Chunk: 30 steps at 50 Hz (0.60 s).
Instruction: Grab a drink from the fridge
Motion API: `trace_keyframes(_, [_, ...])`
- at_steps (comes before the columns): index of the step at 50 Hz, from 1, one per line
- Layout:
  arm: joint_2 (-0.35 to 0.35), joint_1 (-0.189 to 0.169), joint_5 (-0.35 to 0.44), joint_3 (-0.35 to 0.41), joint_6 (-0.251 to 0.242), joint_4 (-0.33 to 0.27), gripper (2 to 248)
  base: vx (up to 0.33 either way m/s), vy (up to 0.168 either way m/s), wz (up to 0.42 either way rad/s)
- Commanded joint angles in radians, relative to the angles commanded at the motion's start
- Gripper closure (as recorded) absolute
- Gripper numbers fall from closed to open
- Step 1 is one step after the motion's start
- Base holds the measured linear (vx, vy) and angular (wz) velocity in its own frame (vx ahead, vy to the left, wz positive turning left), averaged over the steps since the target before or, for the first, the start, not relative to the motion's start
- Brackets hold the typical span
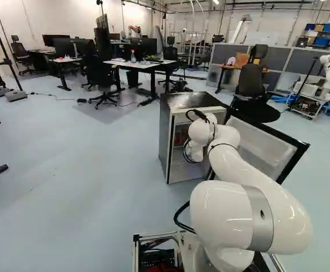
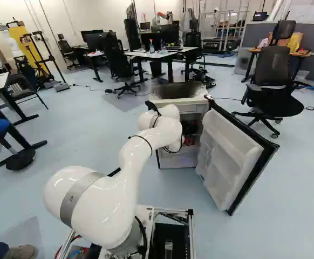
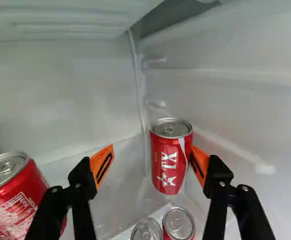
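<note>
The fridge [image 1: 164,139] stands ahead of the arm with its door [image 2: 230,156] swung open. Its inside hides my gripper in both base views. In the wrist view the gripper [image 3: 151,162] is open inside the compartment. A red can [image 3: 169,165] stands upright near the back corner, ahead of the fingers and closer to one of them; that fingertip overlaps its edge, and contact is unclear. Two more cans, one silver-topped [image 3: 147,230] and one red [image 3: 179,225], show lower down between the fingers. A larger red can [image 3: 13,200] is beside the other finger, on its outer side.
The fridge's inner side wall [image 3: 245,110] runs close along one finger, and a shelf or panel [image 3: 65,17] lies above. An office chair [image 2: 273,81] stands beyond the open door. Desks [image 1: 136,64] are farther back, and another robot [image 1: 329,71] stands across the room.
</note>
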Motion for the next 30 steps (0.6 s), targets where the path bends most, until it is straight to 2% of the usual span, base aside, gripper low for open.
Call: trace_keyframes(30, [-0.004,0.000,0.000,-0.007,0.000,-0.035,44,0.000,0.000,0.000])
